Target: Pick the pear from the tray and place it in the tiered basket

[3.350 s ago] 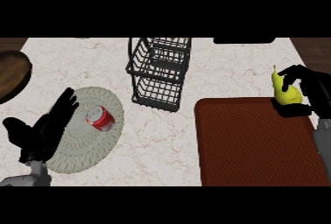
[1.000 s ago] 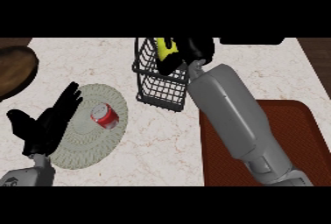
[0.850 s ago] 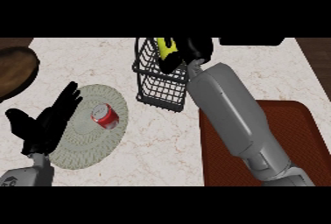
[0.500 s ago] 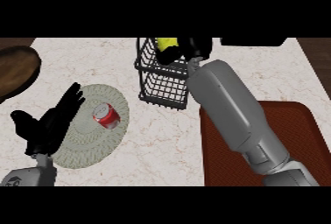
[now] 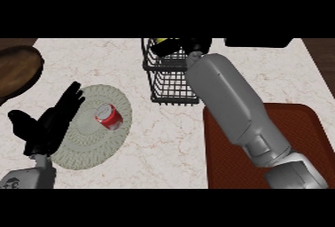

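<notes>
Where the marble counter [image 5: 163, 142] fills the frame from left edge to right:

Tray [image 5: 314, 128], dark red, lower right; bare surface showing beside the forearm, nothing seen resting on it.

Right forearm [image 5: 229, 102], grey, running from lower right up to top centre, crossing the tray's top edge and the basket's right side.

Mat [image 5: 98, 128], round, pale woven, centre left; partly covered by the left hand.

Basket [image 5: 167, 84], black wire, tiered, top centre; lower tier open toward the viewer, upper tier under the right hand.

Bowl [image 5: 16, 71], brown, upper left, cut by the frame edge.

Left hand [image 5: 49, 126], black, lower left; fingers straight and spread, lying over the mat's left edge, holding nothing.

Right hand [image 5: 180, 45], black, top centre, inside the basket's upper tier; curled beside the pear, though whether closed round it cannot be told.

Can [image 5: 108, 116], red, standing on the mat, just right of the left fingertips.

Pear [image 5: 159, 41], only a yellow sliver showing, top centre, in the basket's upper tier against the right hand.
</notes>
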You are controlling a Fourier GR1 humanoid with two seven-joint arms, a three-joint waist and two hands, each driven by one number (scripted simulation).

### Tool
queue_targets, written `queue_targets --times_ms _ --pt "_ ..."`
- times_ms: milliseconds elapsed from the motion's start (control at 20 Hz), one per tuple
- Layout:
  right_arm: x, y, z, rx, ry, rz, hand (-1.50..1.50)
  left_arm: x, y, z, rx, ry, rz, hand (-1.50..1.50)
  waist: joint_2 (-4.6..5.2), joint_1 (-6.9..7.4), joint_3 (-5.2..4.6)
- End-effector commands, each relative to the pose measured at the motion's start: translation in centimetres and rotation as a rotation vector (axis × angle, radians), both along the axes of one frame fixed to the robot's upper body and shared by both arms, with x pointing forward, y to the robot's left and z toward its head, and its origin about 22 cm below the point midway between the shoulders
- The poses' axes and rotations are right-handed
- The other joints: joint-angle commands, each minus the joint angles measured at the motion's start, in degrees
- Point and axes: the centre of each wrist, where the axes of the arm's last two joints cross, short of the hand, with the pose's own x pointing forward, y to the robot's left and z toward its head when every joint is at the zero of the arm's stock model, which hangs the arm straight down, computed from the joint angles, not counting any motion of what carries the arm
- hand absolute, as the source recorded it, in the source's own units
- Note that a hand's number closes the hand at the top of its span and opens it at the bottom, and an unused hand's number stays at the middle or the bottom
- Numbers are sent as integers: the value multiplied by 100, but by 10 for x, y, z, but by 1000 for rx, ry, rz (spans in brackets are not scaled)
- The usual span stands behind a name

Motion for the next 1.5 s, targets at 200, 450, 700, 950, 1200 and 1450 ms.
queue_targets --times_ms 200,450,700,950,1200,1450 --pt "7 -2 17 312 38 -9 -150 -12 15 10 4 9 -13 0 97 88 -7" --pt "8 -31 23 565 -3 -12 -150 -12 11 -5 16 25 28 0 76 -95 -6" --pt "10 -67 36 675 -72 -79 -150 -15 3 -8 -9 22 37 0 50 -167 -9" --pt "11 -142 27 697 -121 -198 -150 -17 -3 7 -13 9 31 0 39 -173 -6" --pt "-10 -224 47 708 -131 -223 -150 -23 14 -5 -1 34 44 0 27 -238 -8" --pt "-22 -294 64 691 -174 -257 -150 -11 8 1 8 3 34 0 62 -166 -8"
